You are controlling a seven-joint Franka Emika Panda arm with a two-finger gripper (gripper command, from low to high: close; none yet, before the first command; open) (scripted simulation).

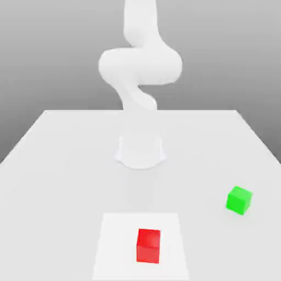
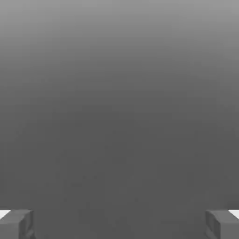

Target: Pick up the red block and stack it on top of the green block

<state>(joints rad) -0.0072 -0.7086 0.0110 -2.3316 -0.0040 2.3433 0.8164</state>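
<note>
The red block (image 1: 149, 246) rests on the table near the front, on a brighter white square patch (image 1: 115, 247). The green block (image 1: 239, 199) sits on the table farther back, toward the exterior view's right, well apart from the red one. In the hand view my gripper (image 2: 119, 225) is open: its two grey fingertips (image 2: 17, 224) stand far apart with nothing between them, facing a plain grey background. Neither block appears in the hand view.
The white arm (image 1: 140, 66) rises from its round base (image 1: 140, 151) at the middle of the white table (image 1: 66, 164) and bends upward out of the picture. The table's back edge runs behind the base.
</note>
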